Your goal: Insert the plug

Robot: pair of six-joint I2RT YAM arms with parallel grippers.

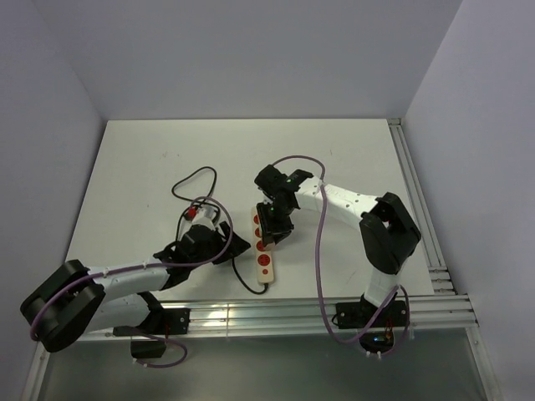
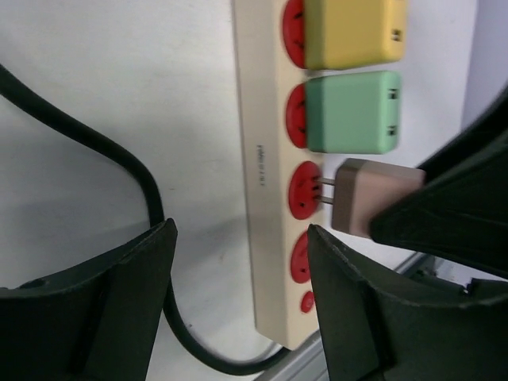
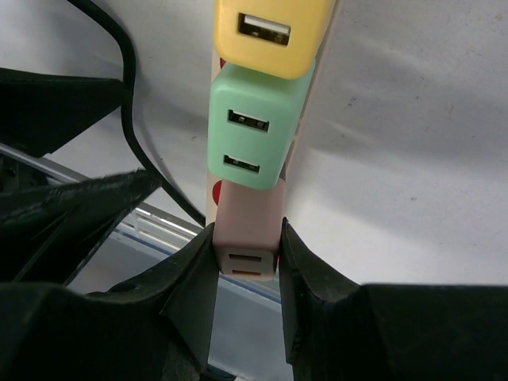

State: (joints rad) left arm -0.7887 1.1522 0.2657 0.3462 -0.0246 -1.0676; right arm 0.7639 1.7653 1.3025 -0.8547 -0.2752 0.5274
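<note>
Has the tan plug (image 2: 373,194) pinched in the right gripper (image 3: 246,255), prongs at the third socket (image 2: 304,190) of the power strip (image 2: 258,159) on the surface (image 2: 119,95); seemingly barely entered. Has the left gripper (image 2: 240,238) spread wide. Needs pushing home.

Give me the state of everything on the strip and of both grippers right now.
yellow charger: plugged into the power strip, seated.
green charger: plugged in, seated, in the next socket.
pink-brown plug: prongs at the third socket, exposed, not seated.
fourth socket: empty.
right gripper: shut on the pink-brown plug.
left gripper: open, holding nothing.
</note>
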